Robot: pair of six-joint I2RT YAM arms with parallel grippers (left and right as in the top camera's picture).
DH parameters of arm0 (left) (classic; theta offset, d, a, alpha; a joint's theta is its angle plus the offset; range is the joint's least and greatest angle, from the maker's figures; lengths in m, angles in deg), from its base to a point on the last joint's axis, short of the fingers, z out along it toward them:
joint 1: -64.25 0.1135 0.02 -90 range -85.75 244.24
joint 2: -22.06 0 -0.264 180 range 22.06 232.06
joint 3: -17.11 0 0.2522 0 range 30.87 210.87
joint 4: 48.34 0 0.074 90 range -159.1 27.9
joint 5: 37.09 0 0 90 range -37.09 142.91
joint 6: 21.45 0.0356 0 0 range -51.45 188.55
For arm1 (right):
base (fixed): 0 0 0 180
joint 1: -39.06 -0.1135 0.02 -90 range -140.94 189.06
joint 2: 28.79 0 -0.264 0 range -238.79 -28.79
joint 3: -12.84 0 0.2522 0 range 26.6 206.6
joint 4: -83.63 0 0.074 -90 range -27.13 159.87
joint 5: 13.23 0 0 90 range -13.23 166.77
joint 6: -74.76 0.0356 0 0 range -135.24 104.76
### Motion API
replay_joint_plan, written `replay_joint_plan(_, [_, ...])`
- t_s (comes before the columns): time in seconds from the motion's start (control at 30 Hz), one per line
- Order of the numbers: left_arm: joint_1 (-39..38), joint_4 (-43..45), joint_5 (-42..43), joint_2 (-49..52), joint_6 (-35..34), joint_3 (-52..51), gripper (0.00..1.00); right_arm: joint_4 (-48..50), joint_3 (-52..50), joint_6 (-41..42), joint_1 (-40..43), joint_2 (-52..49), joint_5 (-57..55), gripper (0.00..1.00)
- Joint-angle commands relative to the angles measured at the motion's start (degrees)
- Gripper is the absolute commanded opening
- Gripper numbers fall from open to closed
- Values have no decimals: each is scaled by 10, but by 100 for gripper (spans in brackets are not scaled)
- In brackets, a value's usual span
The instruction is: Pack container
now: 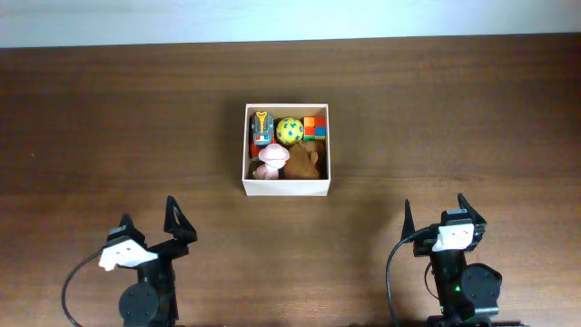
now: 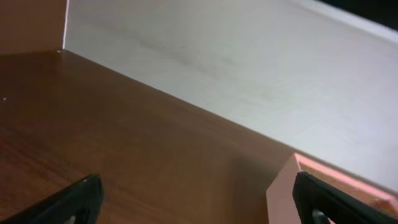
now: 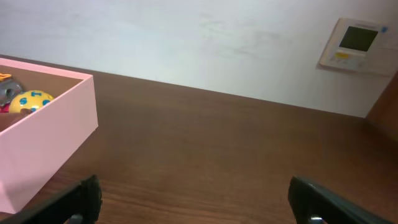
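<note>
At 8 and 4 o'clock of container (image 1: 287,187): left gripper (image 1: 148,212), right gripper (image 1: 434,202), wide, empty. Check toys (image 1: 290,131) below rim.

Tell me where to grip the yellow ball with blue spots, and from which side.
Come from straight above: the walls of the cream square box block any sideways approach. Grip across the widest part of the yellow blue-spotted ball; neighbouring toys crowd it.

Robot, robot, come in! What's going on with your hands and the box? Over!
Left gripper open, empty. Right gripper open, empty. Container centred ahead, spotted yellow ball and other toys inside. Nothing blocking the way to it.
</note>
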Motion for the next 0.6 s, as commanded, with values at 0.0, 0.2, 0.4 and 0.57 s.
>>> replay_joint_plan(0.0, [3, -5, 14, -6, 27, -5, 99, -3, -3, -2, 5, 6, 1, 99])
replay_joint_plan(0.2, [3, -14, 14, -6, 27, -5, 99, -3, -3, -2, 5, 6, 1, 99])
replay_joint_plan(0.4, [3, -15, 15, -6, 27, -5, 99, -3, -3, -2, 5, 6, 1, 99])
replay_joint_plan(0.57, [3, -17, 15, -6, 27, -5, 99, -3, -3, -2, 5, 6, 1, 99])
